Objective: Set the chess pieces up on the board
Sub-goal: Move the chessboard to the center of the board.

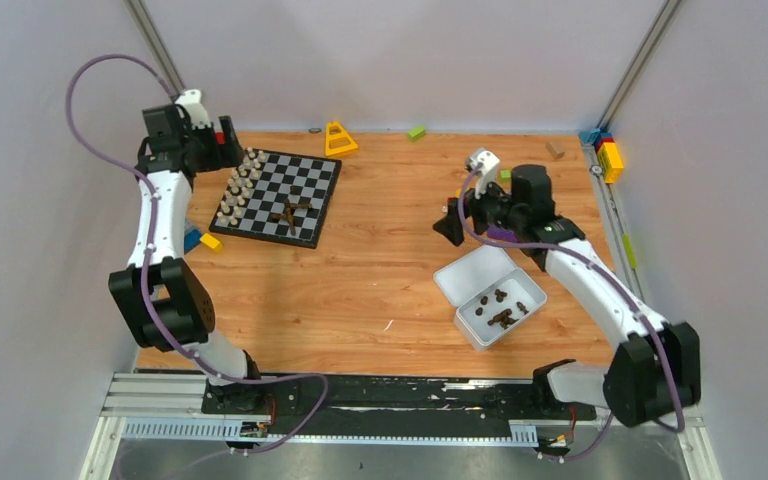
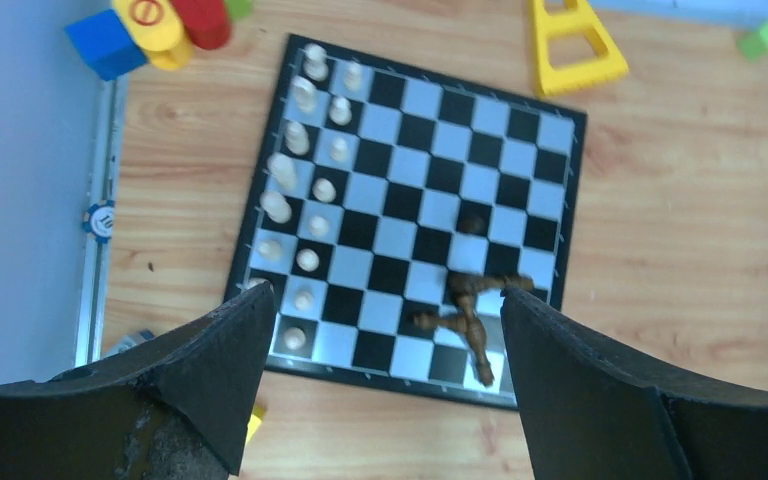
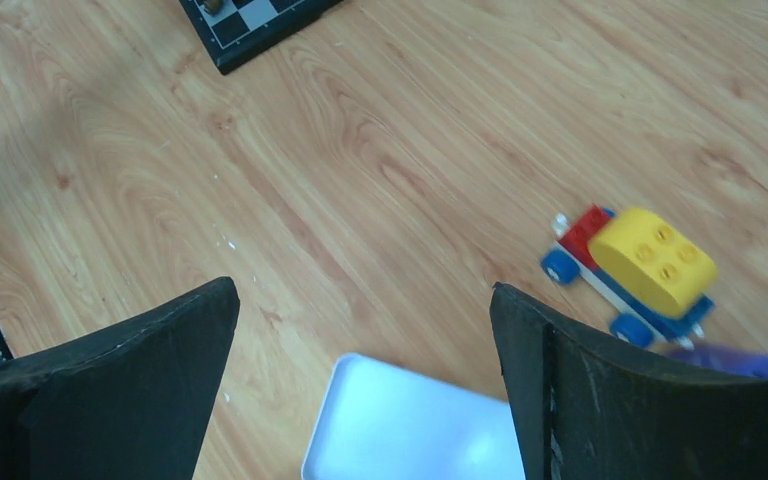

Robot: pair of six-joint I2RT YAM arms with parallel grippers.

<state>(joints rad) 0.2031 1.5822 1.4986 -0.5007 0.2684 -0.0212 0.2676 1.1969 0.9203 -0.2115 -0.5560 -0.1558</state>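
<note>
The board (image 1: 305, 180) is laid at the far left of the table, slightly askew. The cream pieces (image 2: 305, 190) are stood upright in two files along its left edge, which is judged to be one side fully arrayed. Of the dark pieces (image 2: 465, 310), a few are left toppled in a heap on the board's near right squares, apparently dropped there for sorting rather than set. One more beside them may be upright, though that cannot be told. The rest are kept loose in the white tray (image 1: 480, 338) at the near right of the table, and its lid (image 1: 473, 275) is laid empty, touching its far left side. The dark side's setting-up is therefore judged hardly begun. The left gripper (image 2: 385, 300) is held above the board, its jaws spread wide and nothing between them, so that the heap is framed for a pick. The right gripper (image 3: 360, 290) is held over bare wood just far of the lid, between tray and board, its jaws fully apart and empty. A toy car (image 3: 640, 265) is parked on the wood nearby, and coloured blocks (image 2: 145, 25) are left beyond the board's far left corner, outside the work.
</note>
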